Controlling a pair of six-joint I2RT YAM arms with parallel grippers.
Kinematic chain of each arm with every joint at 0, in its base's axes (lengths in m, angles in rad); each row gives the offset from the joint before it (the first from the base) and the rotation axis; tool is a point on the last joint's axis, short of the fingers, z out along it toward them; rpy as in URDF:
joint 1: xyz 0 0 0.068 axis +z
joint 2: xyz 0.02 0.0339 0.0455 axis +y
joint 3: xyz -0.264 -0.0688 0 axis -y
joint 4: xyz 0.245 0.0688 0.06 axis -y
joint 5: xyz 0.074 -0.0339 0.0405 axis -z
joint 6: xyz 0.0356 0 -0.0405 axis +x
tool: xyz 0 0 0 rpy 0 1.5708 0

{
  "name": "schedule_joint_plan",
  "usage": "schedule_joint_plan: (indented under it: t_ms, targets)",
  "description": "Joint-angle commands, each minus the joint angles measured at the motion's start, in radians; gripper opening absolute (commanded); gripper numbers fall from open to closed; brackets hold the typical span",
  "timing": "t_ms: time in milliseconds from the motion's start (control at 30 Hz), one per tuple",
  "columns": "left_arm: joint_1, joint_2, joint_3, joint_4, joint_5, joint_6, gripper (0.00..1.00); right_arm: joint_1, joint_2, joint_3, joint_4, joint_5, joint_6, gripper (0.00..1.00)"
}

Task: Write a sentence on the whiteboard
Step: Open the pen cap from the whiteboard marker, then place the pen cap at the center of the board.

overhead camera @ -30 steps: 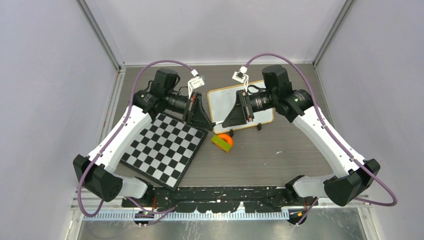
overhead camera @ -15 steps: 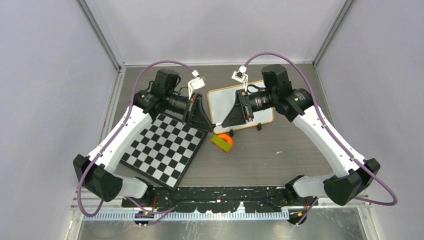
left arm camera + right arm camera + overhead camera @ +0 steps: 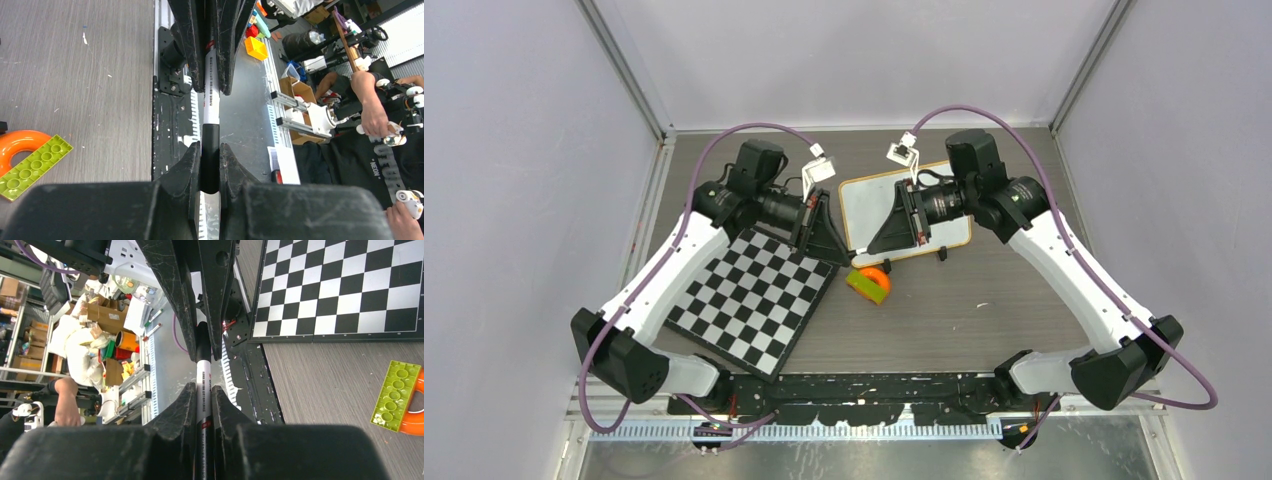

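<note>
A marker point(image 3: 211, 102) is being gripped twice. Its black cap point(image 3: 210, 142) is being clamped by the left gripper point(image 3: 210, 162) — its white barrel point(image 3: 203, 382) by the right gripper point(image 3: 203, 400).

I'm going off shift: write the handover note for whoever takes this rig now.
Left gripper: shut on the black cap of the marker.
Right gripper: shut on its white barrel; cap on.
Whiteboard: at the back of the table, partly under the right arm; visible part blank.
Done: marker gripped at both ends.
Left: pull the cap off, write the sentence.

lab: walled test bench point(image 3: 994, 330), cardboard boxes point(image 3: 102, 315)
</note>
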Motion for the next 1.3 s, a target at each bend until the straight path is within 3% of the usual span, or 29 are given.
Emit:
schedule_joint_plan:
  t_ms: [0, 133, 367, 467, 600, 733, 900, 1133, 1267]
  targets:
    - [0.003, -0.019, 0.005, -0.078, -0.036, 0.107, 0.00, -0.017, -0.021, 0.015, -0.028, 0.026, -0.049, 0.00]
    - [0.015, -0.016, -0.007, -0.202, -0.074, 0.237, 0.00, -0.103, -0.033, 0.022, -0.025, 0.017, -0.037, 0.00]
    - [0.067, -0.045, -0.096, -0.231, -0.127, 0.326, 0.00, -0.257, -0.046, 0.042, -0.025, -0.042, -0.028, 0.00]
    - [0.068, -0.062, -0.137, -0.239, -0.234, 0.384, 0.00, -0.301, -0.064, 0.016, -0.038, -0.013, -0.052, 0.00]
    - [0.057, -0.067, -0.203, -0.234, -0.400, 0.450, 0.00, -0.305, -0.080, -0.027, -0.113, 0.141, -0.142, 0.00]
    - [-0.044, -0.025, -0.248, -0.259, -0.635, 0.541, 0.00, -0.305, -0.127, -0.089, -0.127, 0.274, -0.192, 0.00]
    - [-0.197, 0.068, -0.289, -0.183, -0.831, 0.537, 0.00, -0.305, -0.166, -0.143, -0.171, 0.437, -0.254, 0.00]
    - [-0.322, 0.184, -0.355, 0.002, -0.948, 0.523, 0.00, -0.311, -0.212, -0.210, -0.132, 0.722, -0.138, 0.00]
    - [-0.364, 0.228, -0.386, 0.087, -0.986, 0.520, 0.02, -0.326, -0.280, -0.252, -0.082, 0.700, -0.151, 0.00]
